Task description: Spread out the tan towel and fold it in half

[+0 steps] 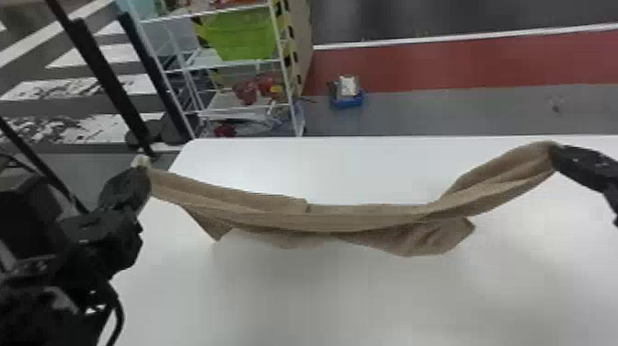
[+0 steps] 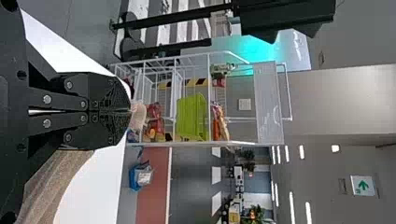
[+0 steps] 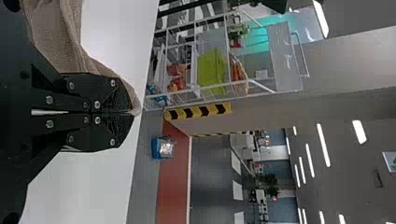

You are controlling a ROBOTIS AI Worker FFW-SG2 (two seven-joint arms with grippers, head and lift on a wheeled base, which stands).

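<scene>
Tan towel (image 1: 368, 218), likely light, soft and limp enough to bunch, sags over the white tabletop (image 1: 322, 299) between the left claw (image 2: 130, 111) and right claw (image 3: 132, 113), each clenched on an end, where corner grips should best spread it flat.

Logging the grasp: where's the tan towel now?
Head view, centre: the tan towel sags between left jaws and right jaws, over the white table.

The head view looks forward and down from above the table (image 1: 349, 299); wrist views, sideways, face outward from close behind left gripper (image 1: 144, 171) and right gripper (image 1: 555, 155); all share the rack (image 1: 239, 64)
</scene>
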